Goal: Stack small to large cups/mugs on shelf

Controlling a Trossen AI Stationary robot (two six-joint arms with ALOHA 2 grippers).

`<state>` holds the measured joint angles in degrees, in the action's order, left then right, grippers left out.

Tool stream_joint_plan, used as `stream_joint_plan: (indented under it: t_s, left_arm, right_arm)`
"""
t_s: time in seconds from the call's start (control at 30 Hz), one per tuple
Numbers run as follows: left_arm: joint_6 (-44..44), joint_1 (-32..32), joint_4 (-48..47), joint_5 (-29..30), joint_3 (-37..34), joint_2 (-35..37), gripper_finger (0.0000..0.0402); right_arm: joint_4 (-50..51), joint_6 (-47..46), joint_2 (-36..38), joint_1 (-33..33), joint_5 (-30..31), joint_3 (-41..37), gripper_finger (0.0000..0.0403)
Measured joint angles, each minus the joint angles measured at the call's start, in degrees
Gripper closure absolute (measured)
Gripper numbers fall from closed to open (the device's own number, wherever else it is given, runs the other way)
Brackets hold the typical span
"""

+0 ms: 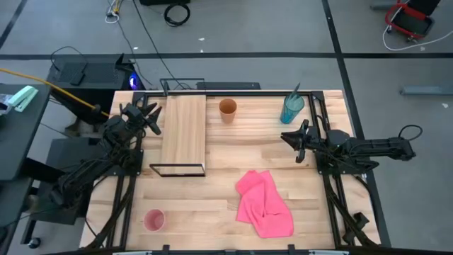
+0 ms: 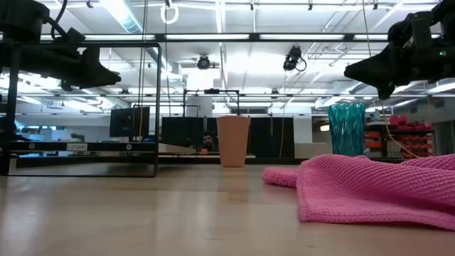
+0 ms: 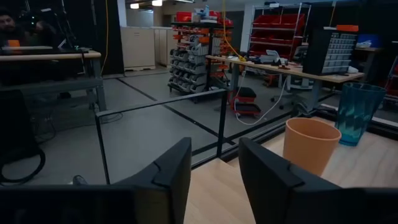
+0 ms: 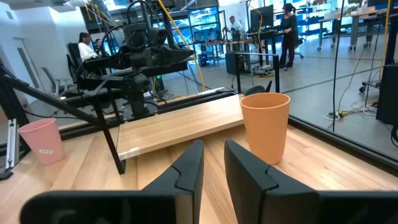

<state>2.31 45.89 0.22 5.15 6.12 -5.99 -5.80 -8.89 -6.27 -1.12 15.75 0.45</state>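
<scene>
The shelf (image 1: 184, 133), a light-wood plank in a thin black frame, lies on the table's left half. The orange cup (image 1: 227, 110) stands upright just right of the shelf's far end. The teal tumbler (image 1: 291, 108) stands near the far right corner. The small pink cup (image 1: 153, 220) stands at the near left. My left gripper (image 1: 152, 117) hovers open above the shelf's far left edge, with nothing between its fingers (image 3: 177, 171). My right gripper (image 1: 287, 138) hovers open near the tumbler and points toward the orange cup (image 4: 265, 124), a narrow gap between its fingers (image 4: 189, 167).
A crumpled pink cloth (image 1: 264, 203) lies on the near right part of the slatted tabletop (image 1: 212, 212). Black frame rails run along the table's left and right sides. Bare wood shows between the shelf and the cloth. People sit and stand in the room beyond the table.
</scene>
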Motion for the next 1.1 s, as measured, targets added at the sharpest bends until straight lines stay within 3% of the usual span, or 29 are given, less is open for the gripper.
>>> stream_joint_plan:
  t_s: [1.1]
  left_arm:
    - [0.0,0.0,0.0,0.0,0.0,0.0,0.0251]
  right_arm:
    - [0.0,0.0,0.0,0.0,0.0,0.0,0.033]
